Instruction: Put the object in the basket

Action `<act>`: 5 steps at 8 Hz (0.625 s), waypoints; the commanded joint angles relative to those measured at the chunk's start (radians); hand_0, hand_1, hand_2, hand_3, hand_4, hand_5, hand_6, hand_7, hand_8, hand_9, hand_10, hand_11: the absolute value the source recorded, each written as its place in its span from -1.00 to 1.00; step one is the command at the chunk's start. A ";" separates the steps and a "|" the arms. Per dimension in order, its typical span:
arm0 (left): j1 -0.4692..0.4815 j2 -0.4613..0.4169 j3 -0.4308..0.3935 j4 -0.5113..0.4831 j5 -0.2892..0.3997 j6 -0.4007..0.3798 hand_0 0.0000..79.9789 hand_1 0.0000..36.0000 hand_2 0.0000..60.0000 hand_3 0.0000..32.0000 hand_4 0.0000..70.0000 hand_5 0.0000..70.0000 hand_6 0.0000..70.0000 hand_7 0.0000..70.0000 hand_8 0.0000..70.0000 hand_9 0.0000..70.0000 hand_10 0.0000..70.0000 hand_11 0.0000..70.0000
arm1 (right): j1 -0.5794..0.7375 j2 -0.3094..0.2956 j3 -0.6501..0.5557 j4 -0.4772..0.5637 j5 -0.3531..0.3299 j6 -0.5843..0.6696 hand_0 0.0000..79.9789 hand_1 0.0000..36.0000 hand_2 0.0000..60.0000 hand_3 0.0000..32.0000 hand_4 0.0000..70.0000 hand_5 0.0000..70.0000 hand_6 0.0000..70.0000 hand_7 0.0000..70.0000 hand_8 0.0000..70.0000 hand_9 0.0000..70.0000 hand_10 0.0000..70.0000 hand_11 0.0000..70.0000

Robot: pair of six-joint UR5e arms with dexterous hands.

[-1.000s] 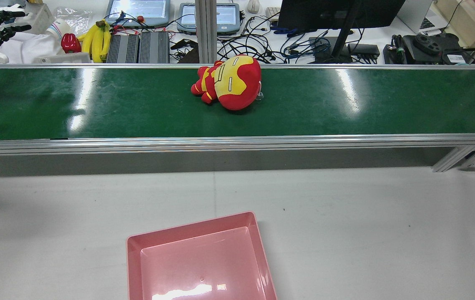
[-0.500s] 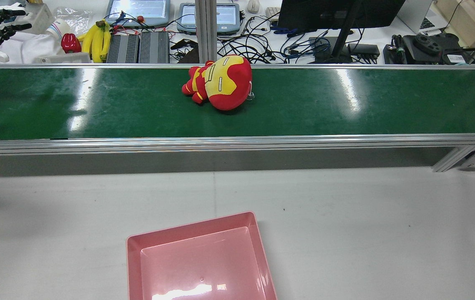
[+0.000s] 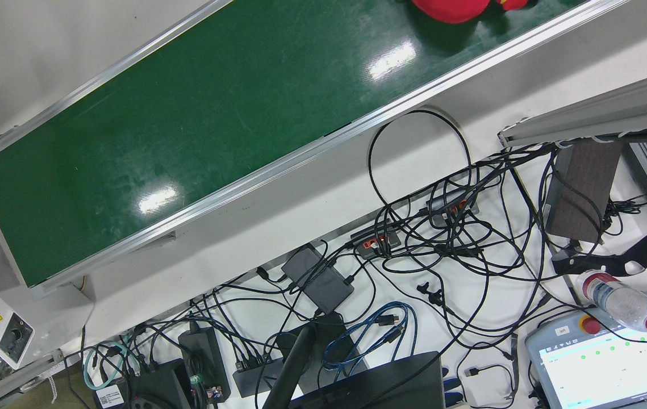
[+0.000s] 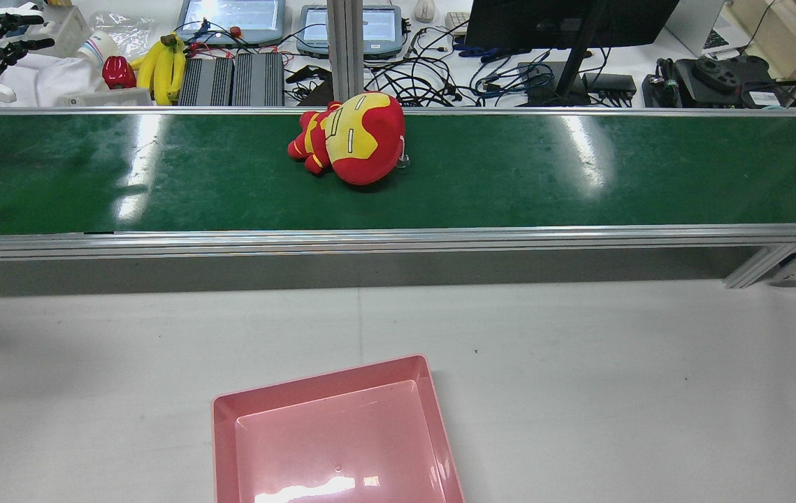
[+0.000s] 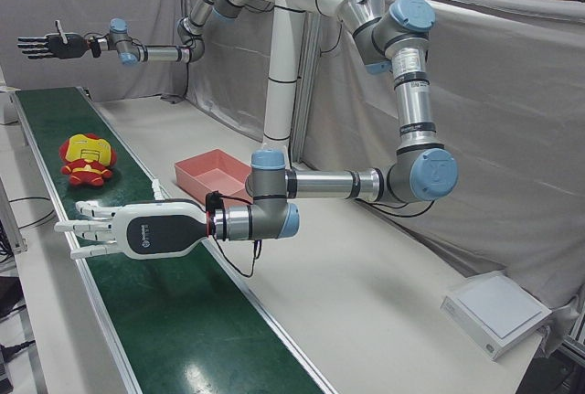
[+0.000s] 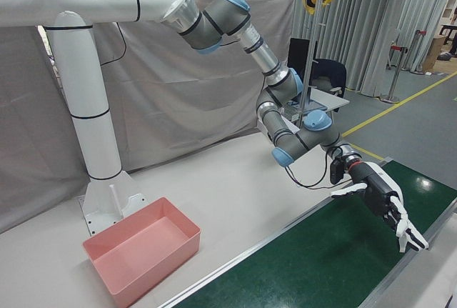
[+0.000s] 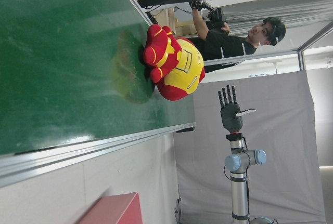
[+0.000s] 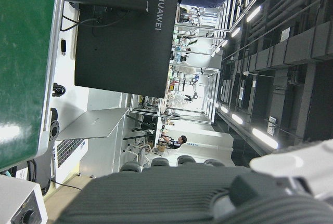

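Left hand (image 5: 114,229) flat over green belt (image 5: 183,321), fingers apart, likely ready to grab. Plush toy (image 5: 87,158) well ahead of fingertips. Right hand (image 5: 50,45) beyond it, fingers apart too. Pink basket (image 5: 187,171) behind.

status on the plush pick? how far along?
Done: nothing yet. The pink basket is empty, and the plush toy lies on the green belt.
In hand: nothing. The left hand hovers open over the belt, clear of the toy; the right hand is open too.
Left: grasp the toy, carry it over, drop it in the basket.
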 commanded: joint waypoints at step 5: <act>0.000 0.004 0.000 0.002 0.003 0.005 0.47 0.02 -1.00 -1.00 -0.59 -0.28 -0.86 -0.87 -0.67 -0.49 -1.00 -1.00 | 0.002 0.000 0.000 0.000 0.000 0.000 -1.00 -1.00 -1.00 -1.00 -1.00 -1.00 -1.00 -1.00 -1.00 -1.00 -1.00 -1.00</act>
